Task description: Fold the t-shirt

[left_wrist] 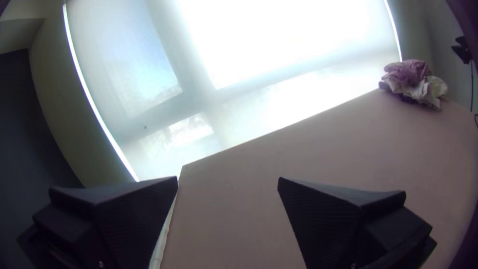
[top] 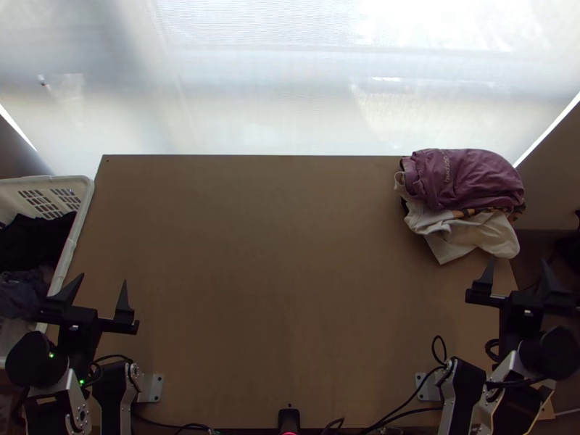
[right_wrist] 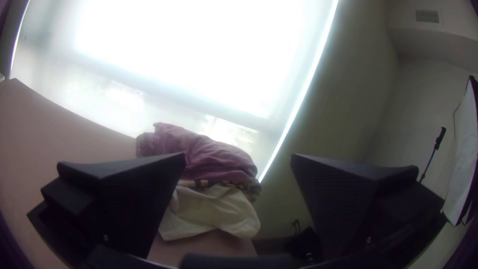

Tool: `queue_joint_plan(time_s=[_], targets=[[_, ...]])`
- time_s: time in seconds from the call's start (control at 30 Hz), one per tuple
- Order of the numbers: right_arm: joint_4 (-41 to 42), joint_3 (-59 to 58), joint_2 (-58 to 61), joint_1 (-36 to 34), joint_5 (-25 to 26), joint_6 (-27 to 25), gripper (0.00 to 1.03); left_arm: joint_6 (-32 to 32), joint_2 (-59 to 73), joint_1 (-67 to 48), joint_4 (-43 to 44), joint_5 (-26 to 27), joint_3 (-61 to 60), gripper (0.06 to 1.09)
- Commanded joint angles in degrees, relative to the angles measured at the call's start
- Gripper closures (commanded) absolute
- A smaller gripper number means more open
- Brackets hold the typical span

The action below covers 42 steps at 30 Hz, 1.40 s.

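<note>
Small lettering (top: 447, 168) on the purple garment (top: 484, 176) atop the cloth pile (top: 464, 235)

Wears silver-grey links (top: 75, 391) and rounded black joints (top: 29, 359), with tiny green lights (top: 51, 355). Trails thin black cables (top: 433, 348). Ends in wedge-shaped, textured black fingers (left_wrist: 134, 219).

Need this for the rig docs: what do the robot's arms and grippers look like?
Left arm and right arm: silver-grey links, black joints, black cables near the bases. Two small green lights on the left arm. Left gripper and right gripper: black, wide flat tapering fingers, finely textured inner faces.
</note>
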Motion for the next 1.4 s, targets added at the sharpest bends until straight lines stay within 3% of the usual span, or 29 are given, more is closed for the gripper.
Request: queue_joint_plan(time_s=[0.0,0.17,0.4,0.53,0.7,0.8,1.07,1.37], targets=[[2.6,-6.9,-7.4,1.2,1.6,1.1,0.04,-6.9,-1.4,-7.8,12.2,3.3,-5.9,0.1],[14.3,-16.4,-7.6,3.6,1.6,-0.7,0.04,-4.6,-2.7,-14.3,19.6,3.8,-18.8,0.1],[12.4,-20.7,-7.7,7.9,5.3,-1.1,0.04,-9.5,-2.7,-14.5,29.8,6.2,-27.6,0.1],[10.8,-20.7,-7.6,9.2,5.7,0.0,0.04,-12.2,-2.8,-15.0,29.9,6.2,-28.4,0.1],[9.0,-20.7,-7.7,11.1,6.7,-0.1,0.04,-9.2,-2.8,-15.0,26.6,6.1,-28.5,0.1],[7.3,-20.7,-7.6,11.3,6.8,-1.2,0.04,-4.6,-2.7,-15.0,24.8,6.2,-28.6,0.1],[-0.2,-20.9,-7.6,15.1,6.7,-7.7,0.04,-3.6,-2.7,-15.0,24.3,6.3,-28.6,0.1],[-0.5,-20.9,-7.4,14.5,6.0,-7.9,0.04,-3.5,-2.7,-15.0,24.3,6.5,-28.6,0.1]])
